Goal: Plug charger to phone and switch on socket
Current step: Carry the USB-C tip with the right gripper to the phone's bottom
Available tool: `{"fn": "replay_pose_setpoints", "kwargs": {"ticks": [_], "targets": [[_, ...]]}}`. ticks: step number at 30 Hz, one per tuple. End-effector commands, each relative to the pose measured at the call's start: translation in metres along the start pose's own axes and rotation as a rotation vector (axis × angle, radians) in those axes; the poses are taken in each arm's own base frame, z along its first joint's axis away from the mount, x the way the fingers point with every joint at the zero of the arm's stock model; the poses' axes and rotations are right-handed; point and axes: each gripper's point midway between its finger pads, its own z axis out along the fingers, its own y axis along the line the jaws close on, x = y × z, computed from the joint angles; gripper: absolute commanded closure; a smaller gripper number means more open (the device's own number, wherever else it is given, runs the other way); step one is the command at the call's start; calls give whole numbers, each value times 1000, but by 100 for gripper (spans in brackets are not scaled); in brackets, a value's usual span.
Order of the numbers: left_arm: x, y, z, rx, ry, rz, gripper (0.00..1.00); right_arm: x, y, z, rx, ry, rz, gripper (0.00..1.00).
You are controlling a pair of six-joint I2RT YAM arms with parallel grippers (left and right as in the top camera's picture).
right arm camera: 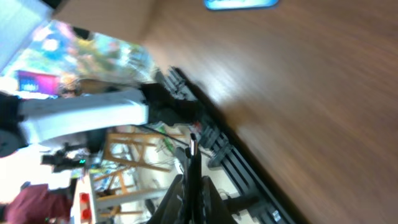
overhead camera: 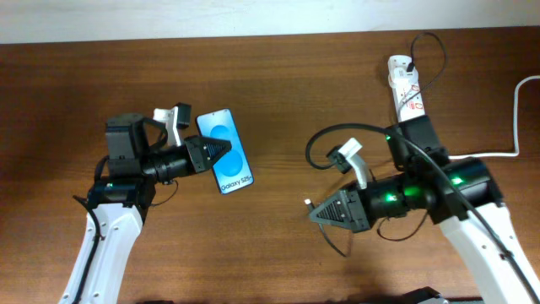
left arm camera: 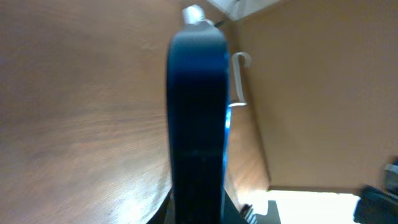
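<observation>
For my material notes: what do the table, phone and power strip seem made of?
Table: wood or wood-look laminate, brown grain, faint sheen. Phone: glossy, glass-like front over a bright lit screen. Power strip: probably plastic, smooth white moulded body.

"Galaxy S25" on the phone (overhead camera: 225,150) screen

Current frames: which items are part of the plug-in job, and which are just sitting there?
Job:
- phone, gripped by left gripper
- charger, tip end held in right gripper
- socket

Just there:
- thick white cord
- table
- blurred clutter past the table edge, right wrist view
</observation>
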Motion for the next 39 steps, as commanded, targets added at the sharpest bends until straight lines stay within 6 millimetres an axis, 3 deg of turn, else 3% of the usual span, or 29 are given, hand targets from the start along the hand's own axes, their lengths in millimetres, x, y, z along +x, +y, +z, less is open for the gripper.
{"fn": "replay_pose_setpoints", "kwargs": {"ticks": [1, 5, 14, 18, 22, 29, 39], "targets": [[-7, -29, -5, 119, 6, 10, 100, 1, 8, 15, -254, -21, -36, 96], [-19, -38, -6, 150, -29, -1, 100, -2, 7, 24, -482, -63, -126, 96], [-40, -64, -7, 220, -94, 5, 100, -17, -23, 43, -518, -54, -111, 96], [-40, -69, 0, 217, -100, -57, 100, -20, -28, 53, -536, -40, -139, 96], [-36, -72, 5, 222, -85, -71, 100, -19, -18, 64, -559, -18, -240, 96], [-32, -76, 8, 230, -70, -61, 100, -32, -12, 64, -563, -23, -267, 96], [-28, -80, 14, 230, -63, -49, 100, -53, -24, 71, -455, -46, -158, 96]]}}
